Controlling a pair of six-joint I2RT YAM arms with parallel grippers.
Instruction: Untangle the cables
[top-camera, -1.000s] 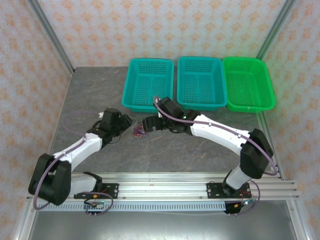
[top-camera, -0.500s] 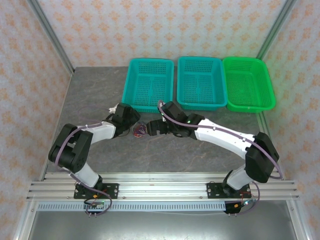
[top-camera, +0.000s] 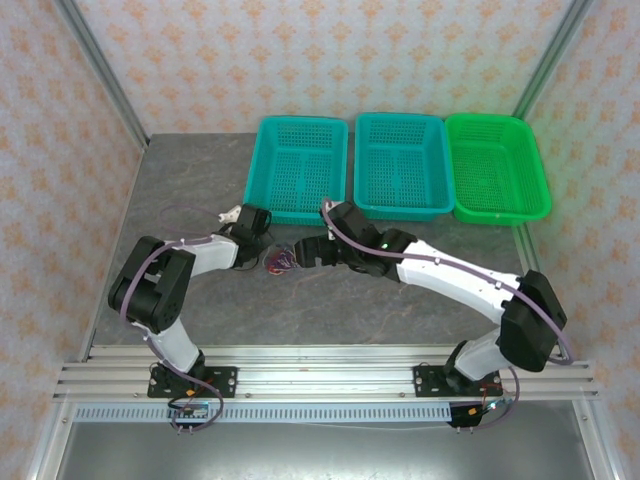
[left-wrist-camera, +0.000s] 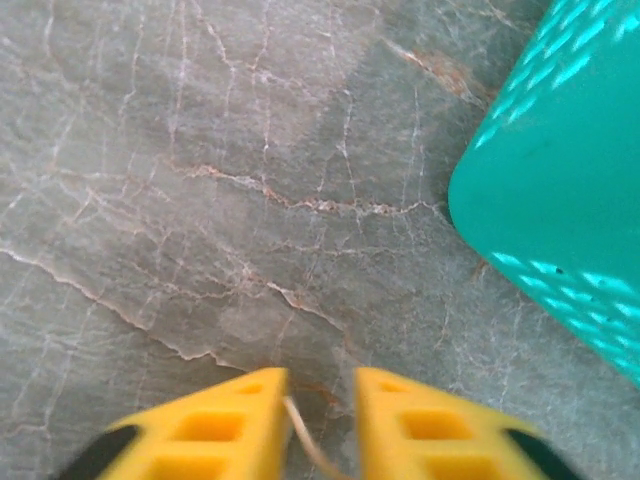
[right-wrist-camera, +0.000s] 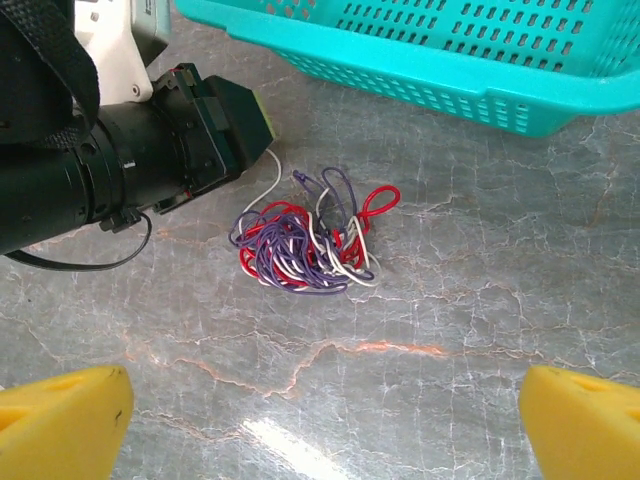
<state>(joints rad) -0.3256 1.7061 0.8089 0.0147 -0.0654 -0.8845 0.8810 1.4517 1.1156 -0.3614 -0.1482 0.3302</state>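
Left gripper (left-wrist-camera: 322, 385) had its yellow fingers close together with a narrow gap between them, and one cream-white strand ran into that gap; whether it was pinched I could not tell. That strand led from the cables (right-wrist-camera: 310, 240), a small knot of red, purple and white wire lying on the grey marbled table (right-wrist-camera: 450, 310), just in front of the leftmost teal basket (right-wrist-camera: 500, 95). Right gripper (right-wrist-camera: 320, 405) faced the knot from the other side, jaws spread wide, touching nothing. A second teal basket (top-camera: 402, 165) and a green basket (top-camera: 497, 167) sat in the same row.
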